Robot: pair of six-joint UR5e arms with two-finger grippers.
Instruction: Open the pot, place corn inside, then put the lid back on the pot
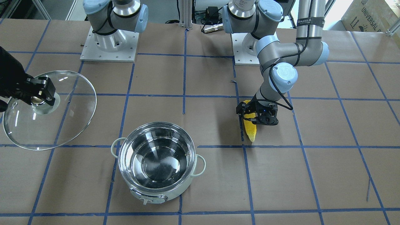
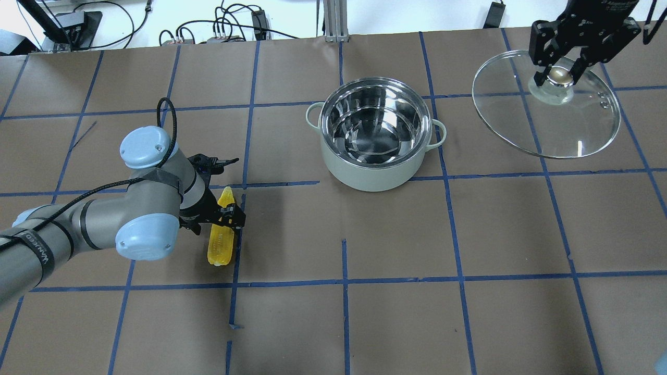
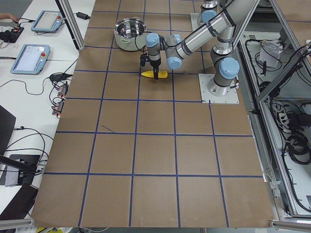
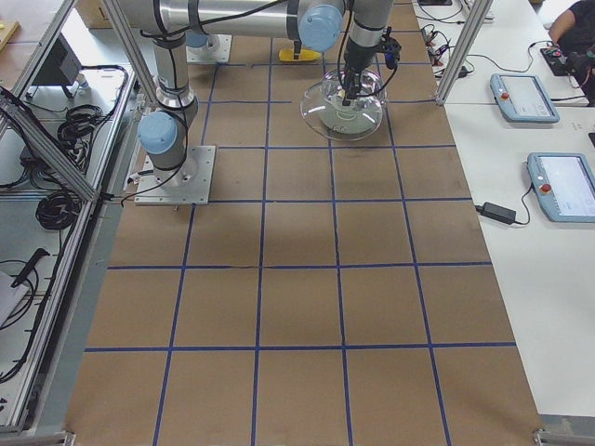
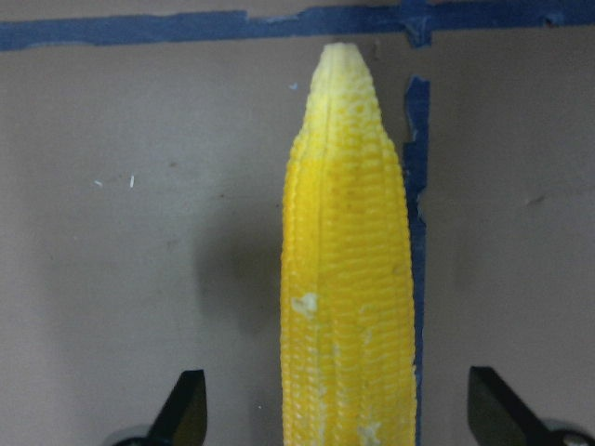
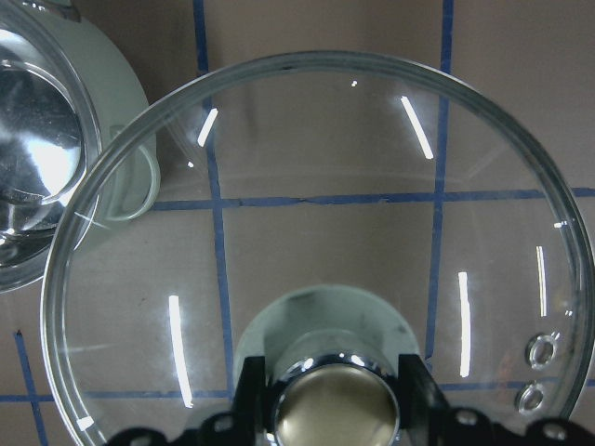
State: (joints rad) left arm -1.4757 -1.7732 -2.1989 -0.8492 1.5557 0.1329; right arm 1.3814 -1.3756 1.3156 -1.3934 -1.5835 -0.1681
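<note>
Left gripper (image 5: 339, 413) fingers (image 5: 189, 411) straddle the corn (image 5: 349, 269), spread and not touching it, cob flat on table (image 2: 469, 234) well apart from open pot (image 2: 370, 177); should close squarely on cob's thick middle, while right gripper (image 2: 556, 78) pinches lid (image 2: 563, 133) knob off to the side.

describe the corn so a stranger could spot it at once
On the brown table with blue tape lines, find the shiny pot near the middle. To the robot's left of it, the open left tool straddles the corn, lying flat along a tape line. It is the only yellow thing: a bumpy cob tapering to a pale tip.
</note>
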